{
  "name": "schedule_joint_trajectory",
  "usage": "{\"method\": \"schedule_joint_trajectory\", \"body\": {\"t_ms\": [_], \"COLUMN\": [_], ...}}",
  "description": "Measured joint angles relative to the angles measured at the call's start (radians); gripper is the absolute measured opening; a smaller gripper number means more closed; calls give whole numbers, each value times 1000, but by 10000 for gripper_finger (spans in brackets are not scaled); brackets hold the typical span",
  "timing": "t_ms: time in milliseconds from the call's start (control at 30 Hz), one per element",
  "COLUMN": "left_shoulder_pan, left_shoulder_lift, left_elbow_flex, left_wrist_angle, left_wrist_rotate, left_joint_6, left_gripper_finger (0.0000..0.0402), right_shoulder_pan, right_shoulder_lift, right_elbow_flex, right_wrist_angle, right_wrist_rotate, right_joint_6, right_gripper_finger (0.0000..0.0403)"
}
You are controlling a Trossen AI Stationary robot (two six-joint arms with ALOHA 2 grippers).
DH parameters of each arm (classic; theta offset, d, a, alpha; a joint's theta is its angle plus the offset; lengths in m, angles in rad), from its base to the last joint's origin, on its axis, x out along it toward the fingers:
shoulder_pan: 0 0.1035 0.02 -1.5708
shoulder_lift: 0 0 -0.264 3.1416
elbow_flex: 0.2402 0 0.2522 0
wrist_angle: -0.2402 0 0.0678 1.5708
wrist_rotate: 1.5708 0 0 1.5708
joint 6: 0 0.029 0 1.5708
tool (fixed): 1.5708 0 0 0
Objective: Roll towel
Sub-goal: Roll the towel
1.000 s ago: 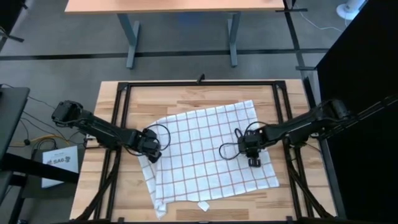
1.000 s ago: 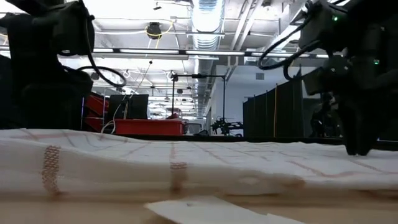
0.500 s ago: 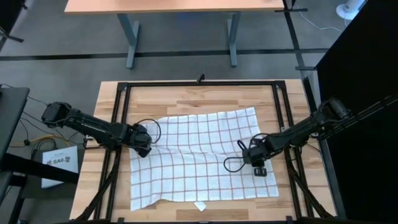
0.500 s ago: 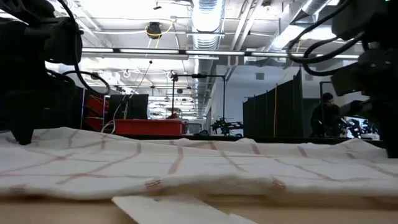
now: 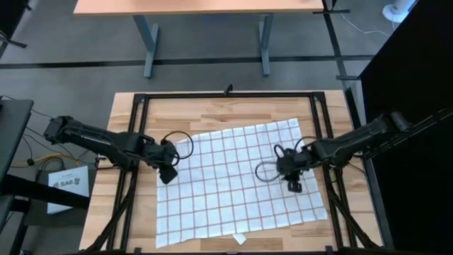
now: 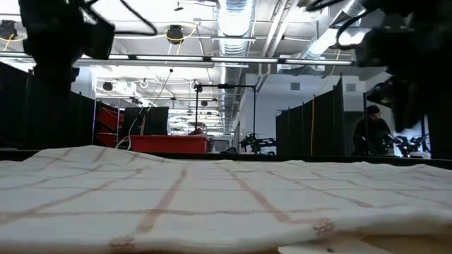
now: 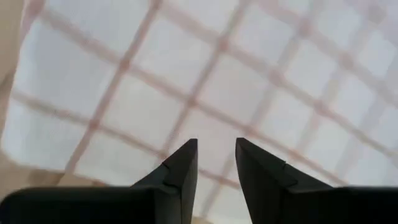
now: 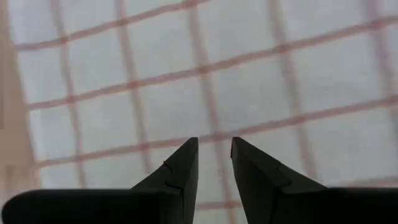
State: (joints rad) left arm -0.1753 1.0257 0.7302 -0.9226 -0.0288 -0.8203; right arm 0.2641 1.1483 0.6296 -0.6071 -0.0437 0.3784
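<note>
We are in a big open workshop or lab: bare ceiling ducts [image 6: 235, 17] and strip lights overhead, red cabinets [image 6: 169, 143], dark partitions [image 6: 311, 127], and a person [image 6: 370, 132] at work behind our table [image 5: 212, 113].

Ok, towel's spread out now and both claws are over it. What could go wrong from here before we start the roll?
1. The towel lies skewed to the table edges, so a roll may come out slanted.
2. Its near edge with the small tag sits close to the table's front edge; dragging could pull it off.
3. The left claw is at the towel's left edge and the right claw farther in, both with a narrow gap, so uneven grips might bunch the cloth.
</note>
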Motion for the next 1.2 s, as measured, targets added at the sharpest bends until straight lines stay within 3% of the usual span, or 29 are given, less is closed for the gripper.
{"method": "schedule_joint_trajectory", "body": {"t_ms": [167, 333, 533, 900, 1200], "left_shoulder_pan": [-26, -79, -199, -385, -444], "left_shoulder_lift": [56, 200, 346, 416, 419], "left_elbow_flex": [-19, -128, -140, -136, -137], "left_wrist_angle": [-1, 153, 308, 524, 576], "left_wrist_rotate": [21, 74, 70, 40, -10], "left_joint_6": [-28, -84, -190, -491, -645], "left_gripper_finger": [94, 94, 82, 77, 77], "right_shoulder_pan": [-144, -253, -342, -547, -747], "right_shoulder_lift": [28, 148, 271, 348, 391], "right_elbow_flex": [-20, -19, -14, 105, 189], "right_wrist_angle": [-7, 42, 50, 100, 111], "right_wrist_rotate": [36, 34, 23, 30, 12], "right_joint_6": [66, 86, 80, -184, -393], "right_gripper_finger": [85, 85, 85, 85, 85]}}
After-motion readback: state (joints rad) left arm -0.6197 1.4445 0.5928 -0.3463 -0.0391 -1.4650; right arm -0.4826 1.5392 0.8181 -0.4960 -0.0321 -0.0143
